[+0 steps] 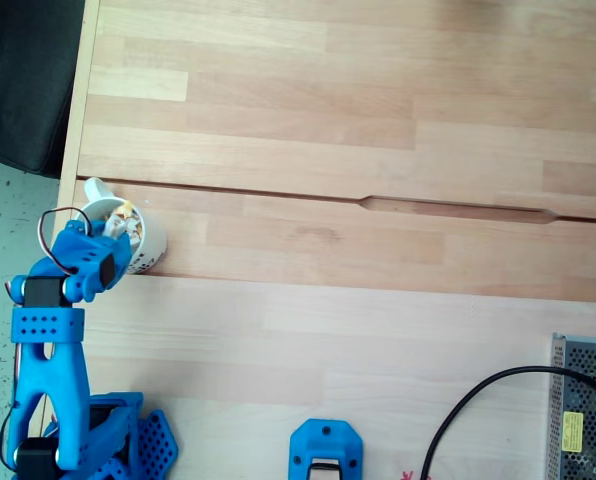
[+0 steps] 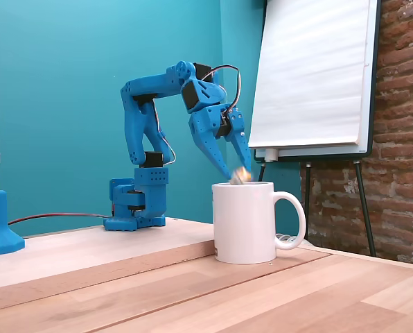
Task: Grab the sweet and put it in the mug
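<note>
In the side fixed view I see the blue printed arm (image 2: 147,139) left of centre, bent over so its hand (image 2: 235,173) hangs just above the mug (image 2: 244,222) at mid-frame. The sweet (image 2: 242,174) sits between the tapered fingertips, just above the rim; the hand is partly open and still opening. In the top-down fixed view the same hand (image 1: 118,228) is at the left edge, over the mug's mouth (image 1: 150,245).

My judgement: the release step is in hand. I would open further only once the fingertips are centred inside the rim.

The mug is smooth glazed white ceramic, cylindrical, with a loop handle. The bench (image 1: 378,330) is pale jointed wood.
</note>
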`<state>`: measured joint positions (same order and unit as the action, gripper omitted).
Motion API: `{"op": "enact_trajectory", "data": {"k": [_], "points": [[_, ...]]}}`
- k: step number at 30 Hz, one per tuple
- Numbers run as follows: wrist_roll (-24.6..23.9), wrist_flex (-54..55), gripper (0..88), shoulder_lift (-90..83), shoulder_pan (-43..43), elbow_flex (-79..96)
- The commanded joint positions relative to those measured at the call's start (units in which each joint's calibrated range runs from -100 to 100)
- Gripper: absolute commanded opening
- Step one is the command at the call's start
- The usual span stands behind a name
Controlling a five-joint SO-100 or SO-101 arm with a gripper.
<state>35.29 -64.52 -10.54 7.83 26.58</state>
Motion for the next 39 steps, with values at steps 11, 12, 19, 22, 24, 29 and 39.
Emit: {"op": "enact_trajectory", "data": {"k": [11,12,19,22,24,29,39], "points": [[-0.15,0.65,16.1,-13.13,0.60,5.00],[-0.15,0.73,14.3,-14.94,0.67,6.43],[-0.15,0.73,2.7,-28.45,4.08,19.99],[0.24,0.73,4.4,-35.25,4.73,27.21],[0.39,0.73,4.5,-39.89,4.66,32.30],[0.54,0.81,4.5,-49.79,4.15,43.80],[3.81,0.81,4.5,-69.93,3.65,66.19]]}}
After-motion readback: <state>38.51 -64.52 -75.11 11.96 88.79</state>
